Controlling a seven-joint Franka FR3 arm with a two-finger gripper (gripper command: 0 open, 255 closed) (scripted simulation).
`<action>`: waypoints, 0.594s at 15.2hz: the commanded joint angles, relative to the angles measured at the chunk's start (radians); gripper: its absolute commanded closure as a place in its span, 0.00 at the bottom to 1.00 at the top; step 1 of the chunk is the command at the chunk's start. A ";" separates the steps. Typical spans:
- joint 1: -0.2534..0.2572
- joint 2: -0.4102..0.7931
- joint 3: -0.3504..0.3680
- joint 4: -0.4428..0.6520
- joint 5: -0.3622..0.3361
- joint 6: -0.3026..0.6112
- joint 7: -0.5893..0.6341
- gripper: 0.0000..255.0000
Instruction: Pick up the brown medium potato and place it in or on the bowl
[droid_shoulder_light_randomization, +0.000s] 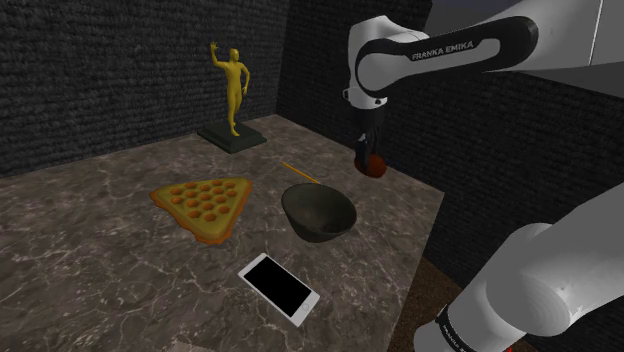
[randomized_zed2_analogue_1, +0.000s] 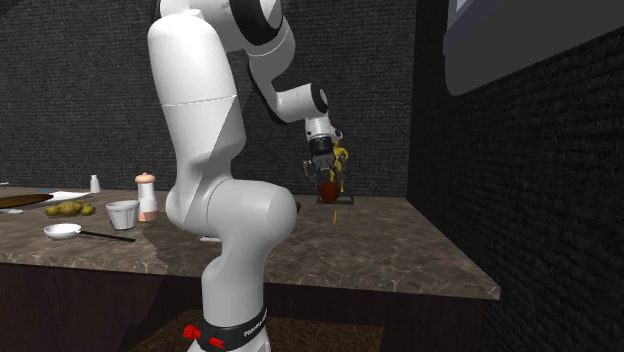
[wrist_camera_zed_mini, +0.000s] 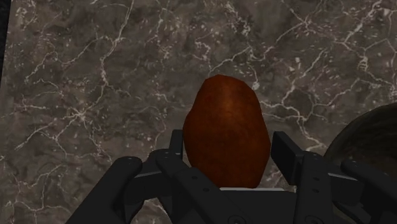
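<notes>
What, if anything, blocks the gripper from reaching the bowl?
Probably nothing, so yes: the gripper, shut on the potato, is near the bowl, with bare table between them.

Wrist view: the potato (wrist_camera_zed_mini: 226, 133) had its lower end hidden behind the gripper (wrist_camera_zed_mini: 228, 153). The bowl (wrist_camera_zed_mini: 372, 140) was cut off by the frame edge. Second exterior view: the yellow statue (randomized_zed2_analogue_1: 344, 153) was mostly hidden behind gripper and potato. The yellowish lumps (randomized_zed2_analogue_1: 68, 209) far off were too small to name.
</notes>
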 joint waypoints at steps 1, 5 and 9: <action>0.001 -0.004 0.002 0.027 0.003 -0.032 -0.006 1.00; 0.001 -0.014 0.003 0.072 0.005 -0.084 -0.017 1.00; 0.013 -0.020 0.020 0.104 0.017 -0.127 -0.003 1.00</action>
